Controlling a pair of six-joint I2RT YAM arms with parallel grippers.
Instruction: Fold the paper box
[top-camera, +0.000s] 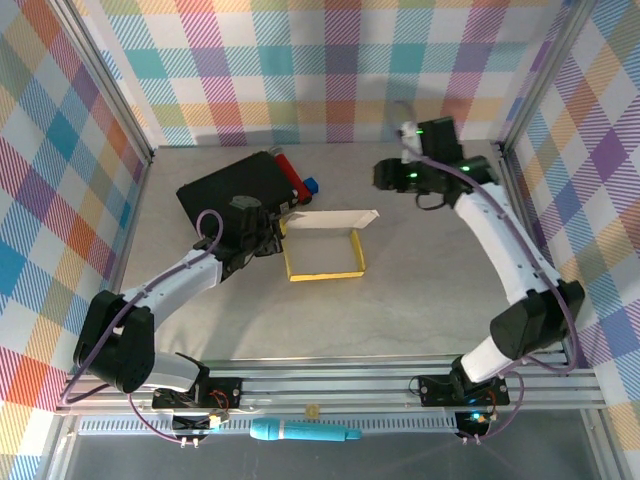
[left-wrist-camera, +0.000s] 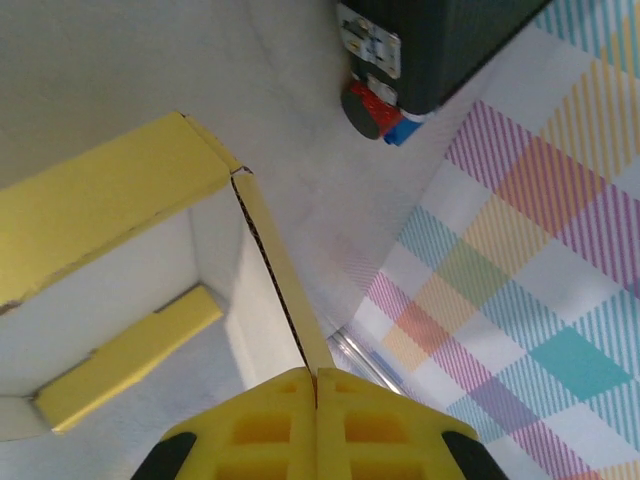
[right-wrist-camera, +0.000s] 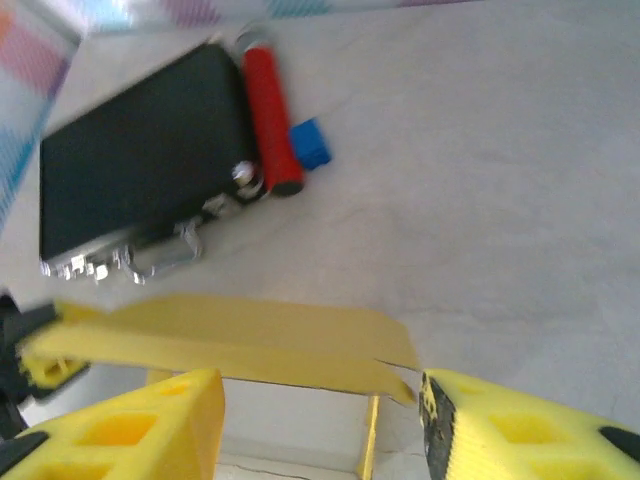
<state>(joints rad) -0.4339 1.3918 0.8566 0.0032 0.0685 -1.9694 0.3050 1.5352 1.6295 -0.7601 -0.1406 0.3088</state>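
Observation:
The paper box (top-camera: 322, 272) lies in the middle of the table as a yellow open tray, with a pale flap (top-camera: 330, 219) standing along its far side. My left gripper (top-camera: 272, 232) is at the box's left wall. In the left wrist view its yellow fingers (left-wrist-camera: 260, 430) are shut on the thin edge of that wall (left-wrist-camera: 285, 280). My right gripper (top-camera: 385, 175) hovers behind and to the right of the box, clear of it. In the right wrist view it (right-wrist-camera: 320, 400) is open, and the yellow flap (right-wrist-camera: 240, 340) shows beyond the gap between its fingers.
A black case (top-camera: 235, 190) with a metal handle sits at the back left, close to the left arm. A red cylinder (top-camera: 288, 170) and a small blue block (top-camera: 310, 185) lie beside it. Plaid walls enclose the table. A teal tool (top-camera: 305, 432) lies beyond the front rail.

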